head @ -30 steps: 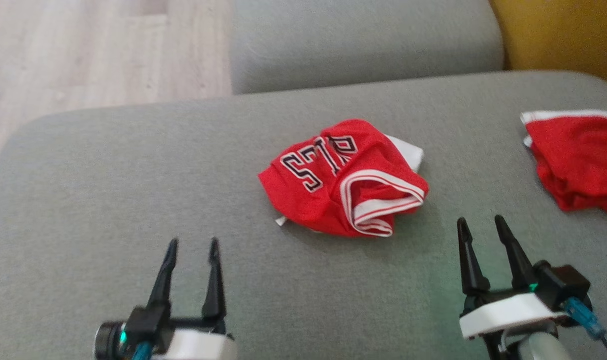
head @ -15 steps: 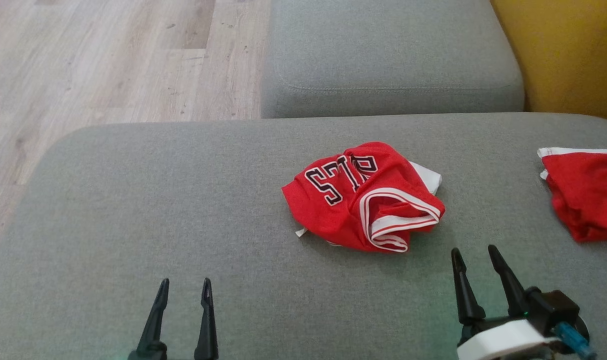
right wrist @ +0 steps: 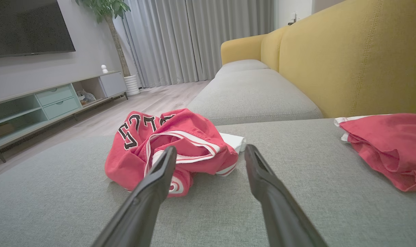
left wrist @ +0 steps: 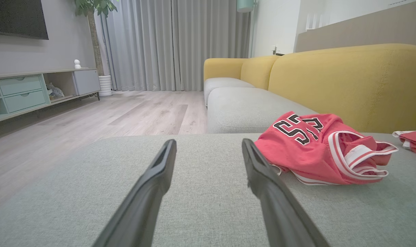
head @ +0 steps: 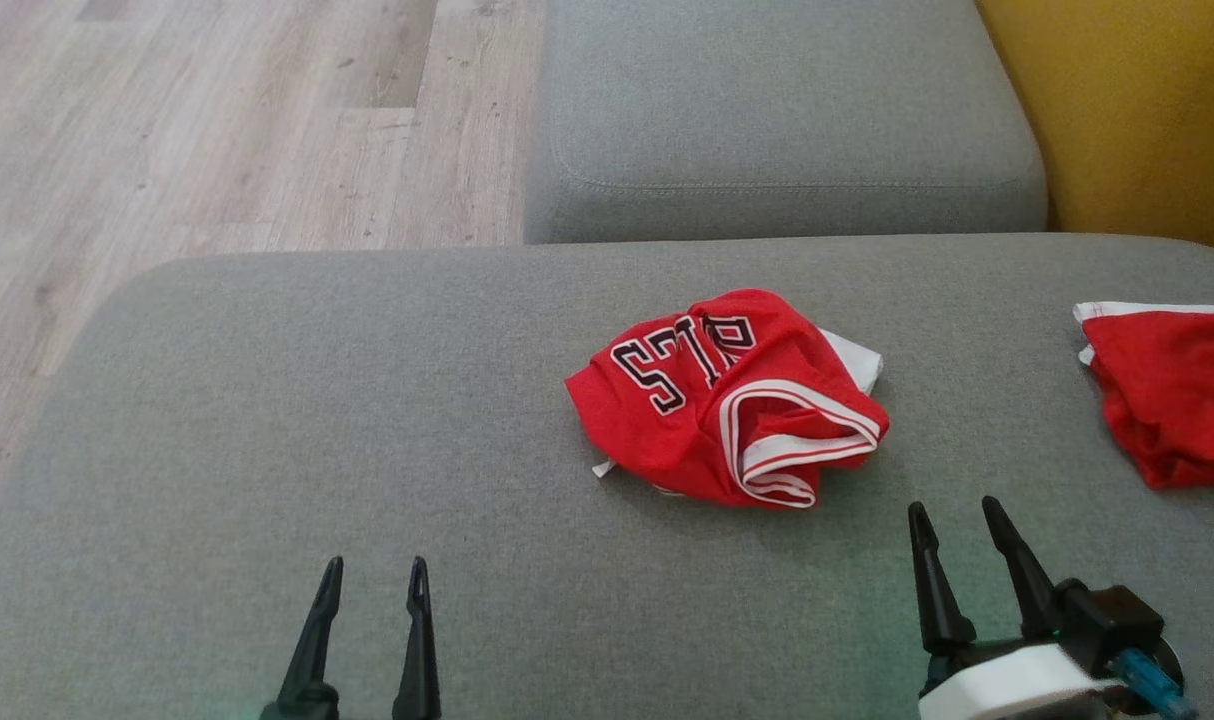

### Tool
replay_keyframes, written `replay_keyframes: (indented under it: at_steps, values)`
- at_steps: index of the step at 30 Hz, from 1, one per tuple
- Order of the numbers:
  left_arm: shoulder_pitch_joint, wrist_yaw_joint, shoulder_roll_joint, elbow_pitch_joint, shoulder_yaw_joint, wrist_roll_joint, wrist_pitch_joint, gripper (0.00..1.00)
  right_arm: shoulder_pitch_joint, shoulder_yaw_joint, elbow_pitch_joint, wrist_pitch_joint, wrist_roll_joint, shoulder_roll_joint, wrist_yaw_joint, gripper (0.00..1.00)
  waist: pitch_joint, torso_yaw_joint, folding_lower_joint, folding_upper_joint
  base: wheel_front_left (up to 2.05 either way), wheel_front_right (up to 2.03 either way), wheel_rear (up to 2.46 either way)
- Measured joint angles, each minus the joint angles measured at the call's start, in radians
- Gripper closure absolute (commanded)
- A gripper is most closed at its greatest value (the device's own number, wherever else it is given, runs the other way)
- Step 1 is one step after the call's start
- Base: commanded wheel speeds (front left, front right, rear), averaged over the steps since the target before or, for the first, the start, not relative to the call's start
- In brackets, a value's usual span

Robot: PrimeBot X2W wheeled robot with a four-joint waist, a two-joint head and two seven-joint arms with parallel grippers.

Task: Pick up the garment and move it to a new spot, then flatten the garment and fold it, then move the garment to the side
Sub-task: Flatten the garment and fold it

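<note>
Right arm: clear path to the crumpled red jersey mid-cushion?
Probably yes. The right claw is open, just short of the jersey, with only bare cushion between them.

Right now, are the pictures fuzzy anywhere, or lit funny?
Head view: sharp, with a faint green glow on the grey cushion beside the right tool. Left wrist view: the red jersey is crisp; the left tool looms large and stretched. Right wrist view: same wide-angle stretch.
</note>
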Motion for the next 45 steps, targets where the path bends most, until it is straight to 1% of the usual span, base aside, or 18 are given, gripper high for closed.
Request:
replay_keyframes:
  at_steps: [18, 21, 23, 28, 34, 35, 36, 41, 45]
  values:
    - [0.002, -0.001, -0.001, 0.012, -0.018, 0.001, 0.0, 0.0, 0.0, -0.006, 0.0, 0.0, 0.009, 0.0, 0.0, 0.0, 0.013, -0.006, 0.0001, 0.0, 0.0, 0.0, 0.0]
    - [0.002, -0.001, -0.001, 0.015, -0.023, 0.001, 0.0, 0.0, 0.0, -0.005, -0.005, 0.0, 0.008, 0.001, 0.0, 0.0, 0.02, -0.015, 0.0001, 0.0, 0.0, 0.0, 0.0]
    - [0.0, -0.01, -0.001, 0.016, -0.031, 0.001, 0.0, 0.0, 0.0, 0.006, -0.01, 0.0, 0.007, 0.0, 0.0, 0.0, 0.028, -0.03, 0.0001, 0.0, 0.0, 0.0, 0.0]
    - [-0.04, -0.028, -0.001, 0.038, -0.083, 0.017, 0.0, 0.0, -0.005, 0.027, -0.027, 0.001, -0.001, 0.002, 0.0, 0.0, 0.053, -0.102, 0.0001, 0.0, 0.0, 0.0, 0.0]
    - [-0.181, -0.057, -0.002, 0.087, -0.157, 0.066, 0.0, 0.0, -0.015, 0.05, -0.044, 0.001, 0.0, 0.001, 0.0, 0.0, 0.092, -0.229, 0.0002, 0.0, 0.0, 0.0, 0.0]
    - [-0.181, -0.057, -0.002, 0.087, -0.157, 0.066, 0.0, 0.0, -0.015, 0.05, -0.044, 0.001, 0.0, 0.001, 0.0, 0.0, 0.092, -0.229, 0.0002, 0.0, 0.0, 0.0, 0.0]
    - [-0.206, -0.063, -0.002, 0.1, -0.168, 0.072, 0.0, 0.0, -0.02, 0.049, -0.046, 0.001, 0.0, 0.001, 0.0, 0.0, 0.1, -0.252, 0.0001, 0.0, 0.0, 0.0, 0.0]
    - [-0.347, -0.097, -0.006, 0.209, -0.235, 0.109, -0.001, 0.0, -0.055, 0.05, -0.058, 0.001, 0.009, 0.001, 0.0, 0.0, 0.156, -0.345, 0.0002, 0.0, 0.0, 0.0, 0.0]
    - [-0.459, -0.096, -0.008, 0.323, -0.255, 0.123, -0.001, 0.0, -0.087, 0.053, -0.06, 0.001, 0.015, 0.001, 0.0, 0.0, 0.204, -0.405, 0.0002, 0.0, 0.0, 0.0, 0.0]
